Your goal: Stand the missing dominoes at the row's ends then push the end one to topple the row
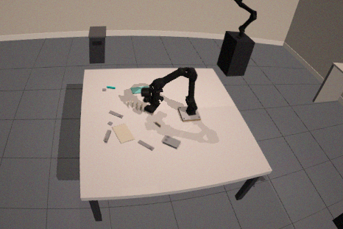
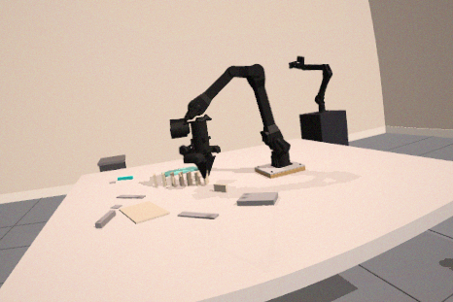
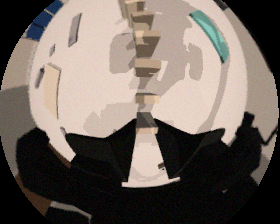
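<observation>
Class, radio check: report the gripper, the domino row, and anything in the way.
Gripper shut on a domino, low at the row's near end. Row of dominoes standing. Loose domino lying on its long edge just beside; teal block behind the row.
</observation>
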Action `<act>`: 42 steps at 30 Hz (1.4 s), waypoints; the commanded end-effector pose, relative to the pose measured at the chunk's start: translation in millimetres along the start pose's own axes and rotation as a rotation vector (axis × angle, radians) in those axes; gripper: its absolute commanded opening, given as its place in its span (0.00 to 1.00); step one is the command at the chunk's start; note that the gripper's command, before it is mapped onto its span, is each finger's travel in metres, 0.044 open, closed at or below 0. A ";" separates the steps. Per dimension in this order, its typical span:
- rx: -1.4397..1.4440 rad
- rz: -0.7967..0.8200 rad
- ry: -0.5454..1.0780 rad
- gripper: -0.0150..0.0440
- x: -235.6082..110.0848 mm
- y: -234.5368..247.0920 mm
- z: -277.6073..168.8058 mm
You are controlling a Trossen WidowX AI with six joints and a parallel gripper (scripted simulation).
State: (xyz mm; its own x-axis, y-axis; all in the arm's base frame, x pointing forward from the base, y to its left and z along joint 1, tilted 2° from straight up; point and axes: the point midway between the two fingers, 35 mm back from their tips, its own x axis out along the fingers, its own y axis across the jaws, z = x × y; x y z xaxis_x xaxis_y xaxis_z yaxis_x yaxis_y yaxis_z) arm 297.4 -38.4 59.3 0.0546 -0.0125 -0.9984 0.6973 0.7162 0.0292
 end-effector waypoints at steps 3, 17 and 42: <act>0.006 0.002 0.000 0.57 0.5 0.3 0.0; 0.005 0.002 0.000 1.00 -8.7 1.6 1.9; 0.245 0.009 0.009 1.00 -56.2 74.4 -69.2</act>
State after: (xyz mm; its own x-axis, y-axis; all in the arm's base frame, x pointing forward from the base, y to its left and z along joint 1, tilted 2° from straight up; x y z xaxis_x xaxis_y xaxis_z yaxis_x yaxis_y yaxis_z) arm 301.4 41.1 133.1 0.0616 -0.0004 -0.9981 0.8139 0.5789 0.0500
